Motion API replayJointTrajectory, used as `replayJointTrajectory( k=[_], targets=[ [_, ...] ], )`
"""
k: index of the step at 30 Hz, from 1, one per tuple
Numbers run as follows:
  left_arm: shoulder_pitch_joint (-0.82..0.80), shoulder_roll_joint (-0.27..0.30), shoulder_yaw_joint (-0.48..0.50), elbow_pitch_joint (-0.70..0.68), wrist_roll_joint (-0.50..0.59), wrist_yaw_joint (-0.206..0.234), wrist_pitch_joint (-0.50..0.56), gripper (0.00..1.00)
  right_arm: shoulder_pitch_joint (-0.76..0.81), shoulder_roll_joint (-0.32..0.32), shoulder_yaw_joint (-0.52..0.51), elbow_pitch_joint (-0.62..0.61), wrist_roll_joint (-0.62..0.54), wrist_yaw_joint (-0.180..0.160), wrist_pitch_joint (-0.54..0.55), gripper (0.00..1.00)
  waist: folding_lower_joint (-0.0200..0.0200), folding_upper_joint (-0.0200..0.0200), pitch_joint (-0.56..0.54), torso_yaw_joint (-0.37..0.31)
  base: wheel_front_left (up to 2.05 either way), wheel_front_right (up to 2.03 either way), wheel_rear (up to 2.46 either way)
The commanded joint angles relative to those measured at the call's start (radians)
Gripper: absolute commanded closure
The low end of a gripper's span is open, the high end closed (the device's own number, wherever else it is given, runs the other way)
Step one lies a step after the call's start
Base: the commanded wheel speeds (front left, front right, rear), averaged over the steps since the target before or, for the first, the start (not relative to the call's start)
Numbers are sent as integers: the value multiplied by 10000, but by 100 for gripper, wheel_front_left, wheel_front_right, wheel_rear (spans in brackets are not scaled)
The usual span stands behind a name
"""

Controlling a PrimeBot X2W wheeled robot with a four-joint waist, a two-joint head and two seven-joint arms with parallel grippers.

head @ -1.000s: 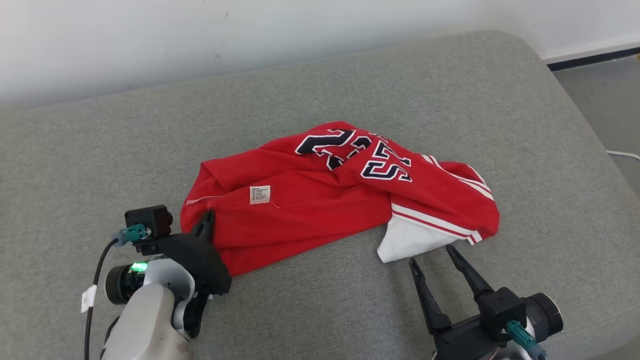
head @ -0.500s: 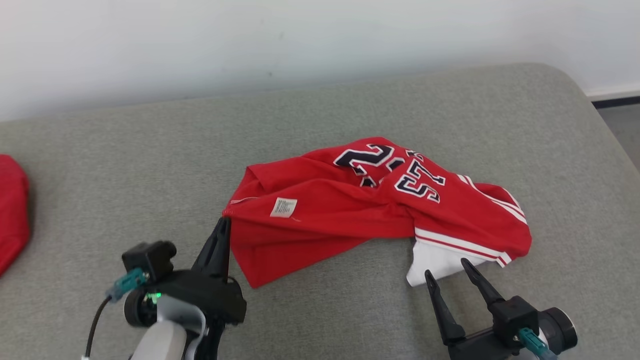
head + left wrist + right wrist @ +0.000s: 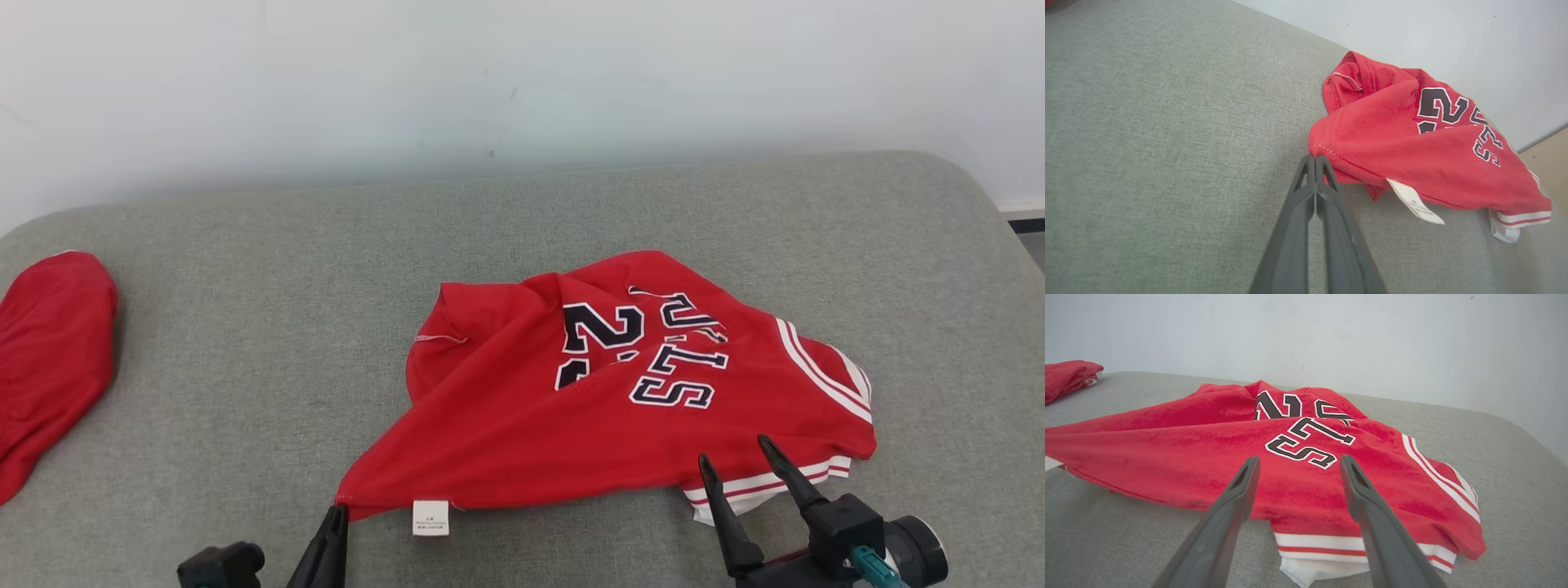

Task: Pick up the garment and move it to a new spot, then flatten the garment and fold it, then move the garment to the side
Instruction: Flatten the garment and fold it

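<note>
The garment point(image 3: 588, 416) is a red jersey with dark lettering and white-striped trim, lying crumpled on the grey cushion point(image 3: 245, 351). My left gripper point(image 3: 336, 514) is shut on the jersey's near left corner, beside its white label point(image 3: 430, 517); the left wrist view shows the closed tips point(image 3: 1314, 157) pinching the hem of the garment point(image 3: 1412, 134). My right gripper point(image 3: 735, 456) stands open at the striped hem on the near right. In the right wrist view its fingers point(image 3: 1241, 486) hover just above the garment point(image 3: 1208, 457), nothing between them.
A second red cloth point(image 3: 49, 359) lies at the cushion's far left edge, also visible as the red cloth point(image 3: 1067, 375) in the right wrist view. A pale wall point(image 3: 522, 82) runs behind the cushion. The cushion's right edge drops to the floor point(image 3: 1030, 241).
The camera has swung left and up. My left gripper has drawn the jersey's corner toward me, smoothing the lettering flatter and spreading the cloth. The right gripper stays open by the hem.
</note>
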State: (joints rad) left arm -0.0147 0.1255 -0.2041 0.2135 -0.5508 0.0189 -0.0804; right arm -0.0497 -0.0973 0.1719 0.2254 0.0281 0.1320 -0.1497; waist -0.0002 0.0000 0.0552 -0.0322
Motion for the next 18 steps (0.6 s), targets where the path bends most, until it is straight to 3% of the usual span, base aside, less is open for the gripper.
replayJointTrajectory(
  k=[1, 2, 3, 12, 18],
  targets=[
    [101, 102, 12, -20, 146, 63, -111, 91, 104, -15, 26, -13, 89, -24, 17, 0, 2, 0, -37, -20, 0, 0, 0],
    [169, 100, 11, 1, 164, 76, -219, 16, 113, -25, 48, -7, 79, -26, 32, 0, 2, 0, -63, -39, 0, 0, 0],
    [219, 93, 21, 23, 215, 91, -338, 0, 111, -36, 65, -4, 105, -26, 46, 0, 2, 0, -91, -63, 0, 0, 0],
    [505, 198, 285, 48, 582, 89, -1610, 0, 223, -100, -423, -114, 156, -24, 136, 0, 2, 0, -331, -254, 0, 0, 0],
    [756, 131, 651, -528, 1187, -93, -1845, 0, 404, -30, -1266, -226, 259, -24, 350, 0, 2, 0, -503, -234, 0, 0, 0]
  ],
)
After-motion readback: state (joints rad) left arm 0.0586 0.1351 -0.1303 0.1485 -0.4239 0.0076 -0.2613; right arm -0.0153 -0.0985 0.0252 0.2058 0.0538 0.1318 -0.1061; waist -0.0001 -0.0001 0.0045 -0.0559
